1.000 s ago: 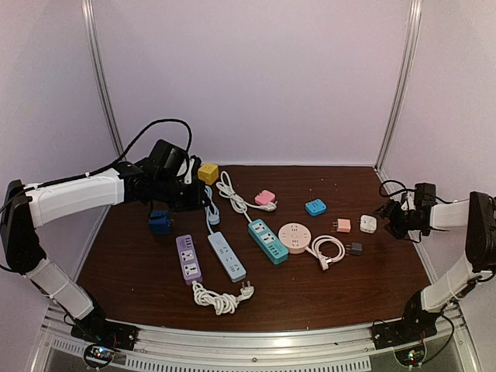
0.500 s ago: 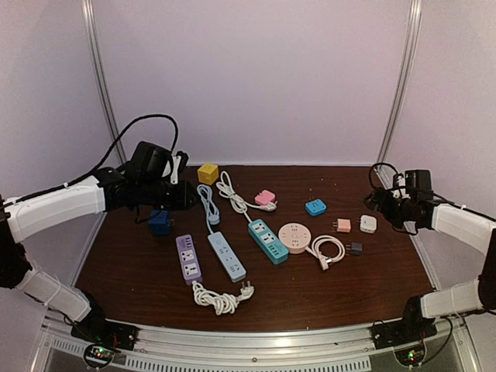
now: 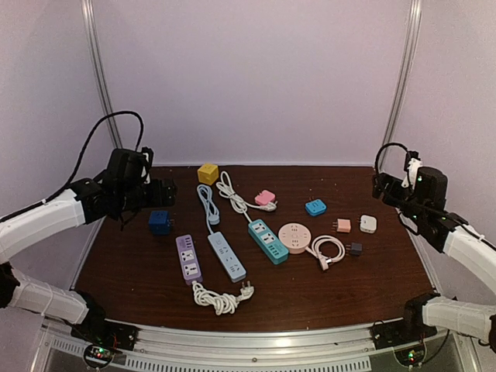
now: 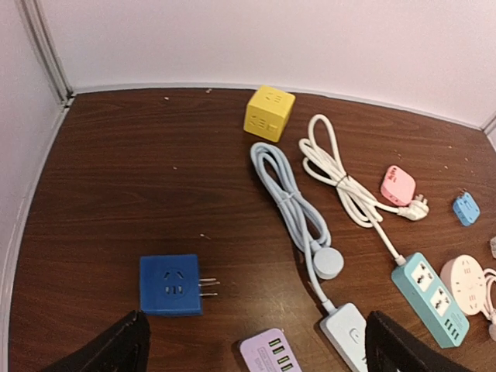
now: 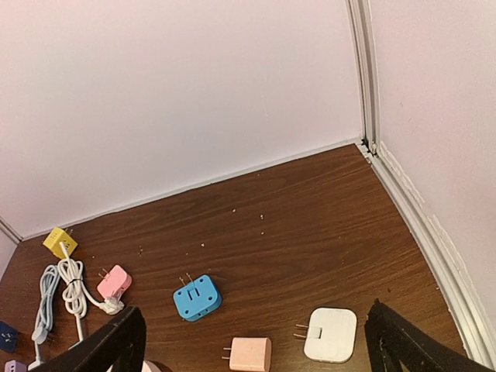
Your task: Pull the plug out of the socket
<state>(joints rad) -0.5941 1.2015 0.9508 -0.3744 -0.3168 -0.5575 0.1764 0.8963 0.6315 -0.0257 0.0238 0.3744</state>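
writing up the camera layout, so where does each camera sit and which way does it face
Top external: above and behind the bases, looking down across the table; left arm and right arm show at the sides.
Left wrist: on the left arm, looking down at the table's back-left part and the blue cube adapter; open jaws at the bottom corners.
Right wrist: on the right arm, facing the back-right corner over the white adapter; open jaws at the bottom corners.
Shared: both wrist views catch the yellow cube and pink plug.
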